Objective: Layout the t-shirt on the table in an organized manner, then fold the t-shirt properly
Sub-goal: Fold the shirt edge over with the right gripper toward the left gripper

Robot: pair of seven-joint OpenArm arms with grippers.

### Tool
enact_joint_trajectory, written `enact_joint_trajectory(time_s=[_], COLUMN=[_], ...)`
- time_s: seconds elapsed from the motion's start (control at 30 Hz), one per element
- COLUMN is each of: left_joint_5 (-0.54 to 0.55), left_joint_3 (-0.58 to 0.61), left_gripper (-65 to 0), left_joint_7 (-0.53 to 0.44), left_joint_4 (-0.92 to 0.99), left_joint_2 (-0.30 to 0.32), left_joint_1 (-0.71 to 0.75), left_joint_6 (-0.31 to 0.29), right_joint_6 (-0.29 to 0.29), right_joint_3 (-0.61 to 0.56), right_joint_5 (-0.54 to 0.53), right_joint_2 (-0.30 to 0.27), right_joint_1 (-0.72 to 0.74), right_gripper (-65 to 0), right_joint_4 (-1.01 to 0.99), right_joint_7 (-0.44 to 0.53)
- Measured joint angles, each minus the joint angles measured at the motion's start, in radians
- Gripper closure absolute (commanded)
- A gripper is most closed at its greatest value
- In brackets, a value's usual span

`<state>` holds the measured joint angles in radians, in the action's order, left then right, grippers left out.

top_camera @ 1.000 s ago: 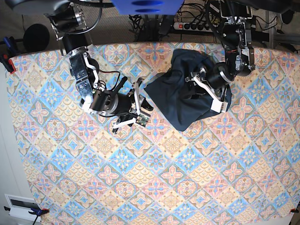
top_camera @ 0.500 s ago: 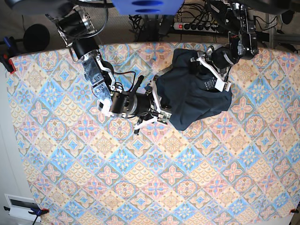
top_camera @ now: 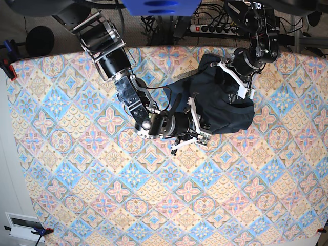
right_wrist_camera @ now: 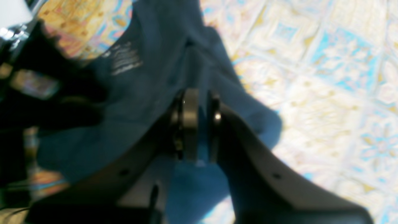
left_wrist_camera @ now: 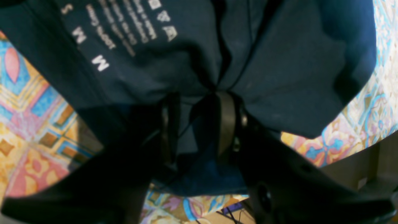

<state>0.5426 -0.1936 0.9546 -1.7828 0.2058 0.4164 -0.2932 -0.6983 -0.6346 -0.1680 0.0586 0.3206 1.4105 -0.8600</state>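
Left wrist view: left hand (left_wrist_camera: 197,124), fingers narrowed onto a gathered fold of the dark t-shirt (left_wrist_camera: 279,62); pale label text shows upper left; patterned worktop (left_wrist_camera: 34,118) beneath.

Right wrist view: right hand (right_wrist_camera: 197,124), fingers nearly together, pinching a ridge of shirt cloth.

Base view: t-shirt (top_camera: 225,110) bunched on the worktop (top_camera: 154,205) toward its far right; right hand (top_camera: 197,128) at its near-left edge, left hand (top_camera: 241,82) at its far edge.
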Motion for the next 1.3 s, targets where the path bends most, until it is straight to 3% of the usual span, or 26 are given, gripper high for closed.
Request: enact_joint_trajectory(time_s=[0.1,0.2,0.43,0.63,0.8,0.97,1.13,1.3], left_joint_5=[0.0,0.006,-0.02,-0.034,-0.035,-0.034,-0.018,0.148], left_joint_3=[0.002,0.032,0.098,0.098,0.096,0.085,0.083,0.086], left_gripper=[-17.2,-17.2,-17.2,-17.2,-17.2,-17.2,-17.2,-17.2], left_joint_7=[0.006,0.006,0.024,0.027,0.037,0.021,0.04,0.035], left_joint_4=[0.0,-0.003,-0.047,-0.048,-0.046,-0.05,-0.054,-0.148], left_joint_2=[0.005,0.04,0.119,0.143,0.141,0.103,0.042,0.037], left_joint_1=[-0.001,-0.002,-0.003,-0.05,-0.106,-0.167,-0.138,-0.109], left_joint_6=[0.0,0.0,0.008,0.009,0.012,0.018,0.016,0.013], right_joint_6=[0.003,-0.001,-0.012,-0.016,-0.003,0.003,-0.01,-0.002], right_joint_3=[-0.036,-0.039,-0.039,0.086,0.13,0.143,0.18,0.289], right_joint_5=[0.158,0.222,0.236,0.224,0.278,0.293,0.258,0.281], right_joint_2=[-0.001,-0.001,0.005,-0.05,-0.151,-0.257,-0.256,-0.27], right_joint_1=[0.014,0.025,0.078,0.08,0.064,-0.058,-0.127,-0.116], right_gripper=[-4.6,-4.6,-4.6,-4.6,-4.6,-4.6,-4.6,-4.6], right_joint_4=[-0.142,-0.23,-0.311,-0.302,-0.165,0.058,0.292,0.334], right_joint_7=[0.055,0.135,0.153,0.134,0.022,-0.093,-0.085,-0.1])
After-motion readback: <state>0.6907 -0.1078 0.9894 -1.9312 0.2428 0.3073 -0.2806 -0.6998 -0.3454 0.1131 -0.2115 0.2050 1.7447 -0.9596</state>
